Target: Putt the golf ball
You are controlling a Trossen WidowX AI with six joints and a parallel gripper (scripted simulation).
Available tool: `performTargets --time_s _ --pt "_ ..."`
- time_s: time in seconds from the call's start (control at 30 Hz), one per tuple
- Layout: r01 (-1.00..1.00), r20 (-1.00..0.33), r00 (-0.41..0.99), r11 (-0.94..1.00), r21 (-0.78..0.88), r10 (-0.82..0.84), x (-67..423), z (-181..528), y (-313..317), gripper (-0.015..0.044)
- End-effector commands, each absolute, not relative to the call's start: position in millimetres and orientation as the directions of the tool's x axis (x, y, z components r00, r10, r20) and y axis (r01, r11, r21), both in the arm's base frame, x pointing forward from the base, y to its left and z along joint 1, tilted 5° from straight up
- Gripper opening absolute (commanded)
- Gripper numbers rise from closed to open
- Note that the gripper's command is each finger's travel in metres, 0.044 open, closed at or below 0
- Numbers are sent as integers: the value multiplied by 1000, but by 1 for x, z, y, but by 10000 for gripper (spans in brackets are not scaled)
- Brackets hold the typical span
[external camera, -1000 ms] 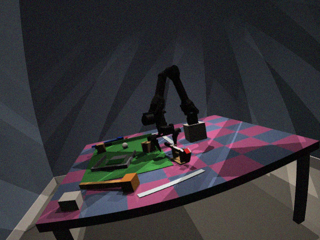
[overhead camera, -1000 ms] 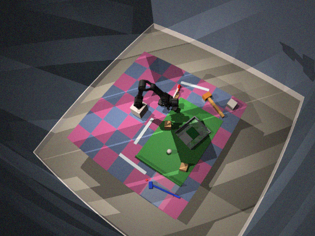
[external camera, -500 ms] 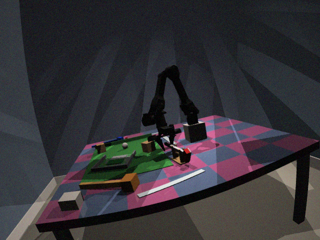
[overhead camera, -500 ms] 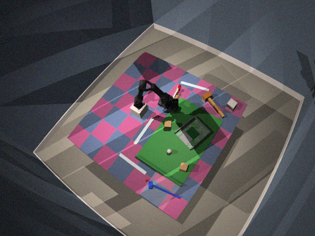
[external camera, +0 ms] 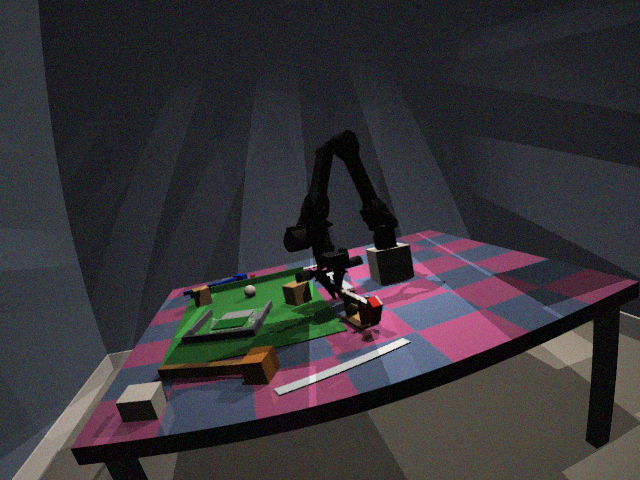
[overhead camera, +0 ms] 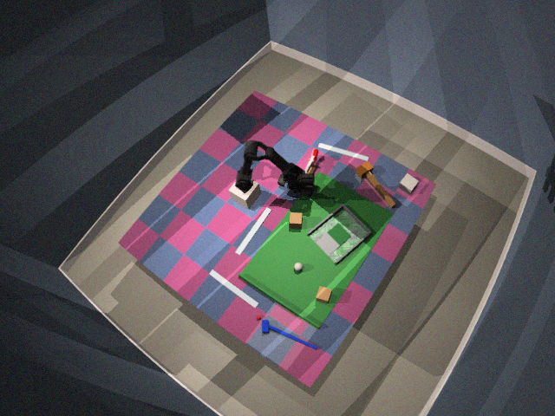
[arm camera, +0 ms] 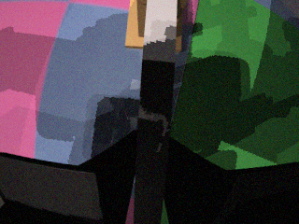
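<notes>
The black pincer (external camera: 333,283) is clenched on the pale shaft of the red putter (external camera: 361,305), gripping it at the edge of the flat green mat (overhead camera: 286,273). The putter's red head points away from the mat, and its shaft lies on a small tan cradle (arm camera: 138,9) on the pink-and-blue checkered surface (external camera: 465,330). The wrist view shows the shaft running straight up between the dark fingers.

Counted: one white golf ball (overhead camera: 298,266) on the mat, well apart from the pincer; three putter-like clubs, red, blue (overhead camera: 286,333) and orange-brown wood (overhead camera: 375,183); two tan cubes (overhead camera: 295,219) on the mat; three white flat strips (overhead camera: 253,230); one pale grey cube (overhead camera: 408,182); one grey-walled raised green with ramp (overhead camera: 339,232).

The black arm (external camera: 336,170) rises from its pale block base (external camera: 400,268), folds sharply at the elbow, and reaches down to the putter.

One tan cube stands between the pincer and the ball; the second (overhead camera: 323,294) sits beyond the ball, near the mat's far corner.
</notes>
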State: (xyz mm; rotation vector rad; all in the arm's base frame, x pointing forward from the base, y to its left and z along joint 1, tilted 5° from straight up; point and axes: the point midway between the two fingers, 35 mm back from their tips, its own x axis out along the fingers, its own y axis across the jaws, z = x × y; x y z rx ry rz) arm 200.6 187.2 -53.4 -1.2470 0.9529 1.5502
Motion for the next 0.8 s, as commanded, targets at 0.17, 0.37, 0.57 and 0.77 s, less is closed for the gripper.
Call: performTargets --time_s 0.17,0.37,0.57,0.77 --pt "-954 -980 -76 -298 17 186 207 -1 195 0" --pt "-954 -980 -77 -298 18 186 203 40 195 0" --pt "-954 -980 -77 -298 18 185 203 45 195 0" --pt "-985 -985 -52 -169 23 167 220 39 175 0"
